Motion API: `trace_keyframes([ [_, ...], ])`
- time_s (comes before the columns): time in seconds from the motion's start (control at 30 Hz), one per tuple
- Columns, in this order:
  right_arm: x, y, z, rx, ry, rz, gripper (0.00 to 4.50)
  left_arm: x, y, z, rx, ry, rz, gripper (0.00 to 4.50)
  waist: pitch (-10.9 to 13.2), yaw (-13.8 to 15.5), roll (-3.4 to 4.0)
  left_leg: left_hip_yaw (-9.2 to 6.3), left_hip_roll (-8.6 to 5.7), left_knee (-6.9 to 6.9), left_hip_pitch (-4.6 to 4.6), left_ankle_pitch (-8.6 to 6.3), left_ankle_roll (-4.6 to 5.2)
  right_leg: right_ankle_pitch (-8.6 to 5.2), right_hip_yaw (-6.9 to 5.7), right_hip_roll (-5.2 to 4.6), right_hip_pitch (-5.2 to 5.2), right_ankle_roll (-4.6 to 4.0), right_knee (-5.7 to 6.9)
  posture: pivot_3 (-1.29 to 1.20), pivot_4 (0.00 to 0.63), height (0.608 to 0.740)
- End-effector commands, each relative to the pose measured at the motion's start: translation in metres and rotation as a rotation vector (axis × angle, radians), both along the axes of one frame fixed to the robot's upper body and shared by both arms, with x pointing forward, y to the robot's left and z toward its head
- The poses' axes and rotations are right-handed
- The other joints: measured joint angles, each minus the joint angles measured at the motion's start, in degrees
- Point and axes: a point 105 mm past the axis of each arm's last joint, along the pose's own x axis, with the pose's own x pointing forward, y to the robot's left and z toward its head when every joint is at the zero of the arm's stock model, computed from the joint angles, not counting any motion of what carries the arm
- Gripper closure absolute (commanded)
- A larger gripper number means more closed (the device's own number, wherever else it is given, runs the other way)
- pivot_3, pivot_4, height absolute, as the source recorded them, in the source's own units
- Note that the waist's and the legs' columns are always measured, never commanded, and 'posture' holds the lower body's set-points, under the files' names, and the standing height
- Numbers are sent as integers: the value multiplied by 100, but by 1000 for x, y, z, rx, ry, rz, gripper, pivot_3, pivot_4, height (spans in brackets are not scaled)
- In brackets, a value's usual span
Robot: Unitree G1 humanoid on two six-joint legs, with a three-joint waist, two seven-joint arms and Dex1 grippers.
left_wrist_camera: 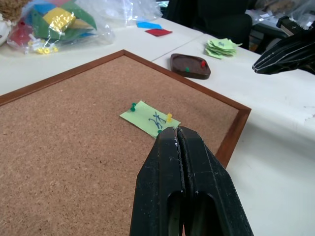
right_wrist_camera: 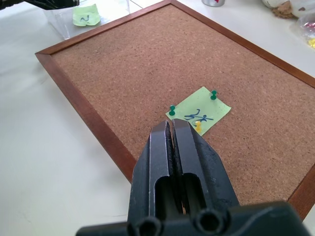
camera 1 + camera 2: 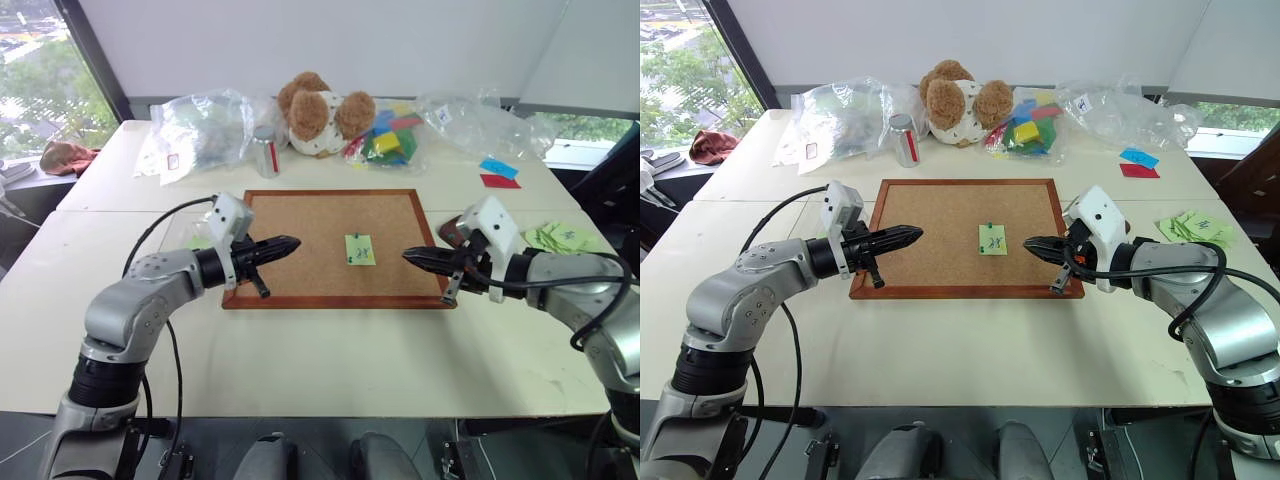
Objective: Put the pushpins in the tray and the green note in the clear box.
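One green note (image 2: 202,111), blue scribble, unreadable

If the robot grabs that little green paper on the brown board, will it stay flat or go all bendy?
Probably bendy: the green note looks like one thin paper sheet lying flat on the corkboard. It likely weighs almost nothing. It may tear if pulled now, because pushpins are stuck through it, two green and one yellow.

Office-like room — white tables (image 3: 330,360), big windows (image 3: 40,80), corkboard (image 3: 300,240)
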Motion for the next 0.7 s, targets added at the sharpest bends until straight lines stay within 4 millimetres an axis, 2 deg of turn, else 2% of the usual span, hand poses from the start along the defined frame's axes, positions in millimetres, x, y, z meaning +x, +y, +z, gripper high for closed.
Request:
trace_keyframes([
  [0.03, 0, 0, 12, 6, -58, -6, 4447, -2, 1, 7, -1, -39, 4, 4500, 0, 0, 0, 0, 0, 0, 0, 0, 0, 0, 0, 0, 0, 0, 0, 0, 150, 740],
  [0.47, 17, 3, 11, 16, -88, -75, 4447, 19, -1, -13, 50, -69, 95, 4500, 0, 1, 0, 0, 0, 0, 0, 0, 0, 0, 0, 0, 0, 0, 0, 0, 150, 740],
  [0.7, 25, 16, 0, 24, -75, -66, 4447, 44, -12, -50, 117, -58, 160, 4500, 0, 4, 0, 1, 0, 0, 0, 0, 0, 0, -1, 0, -1, 0, 0, 0, 150, 740],
])
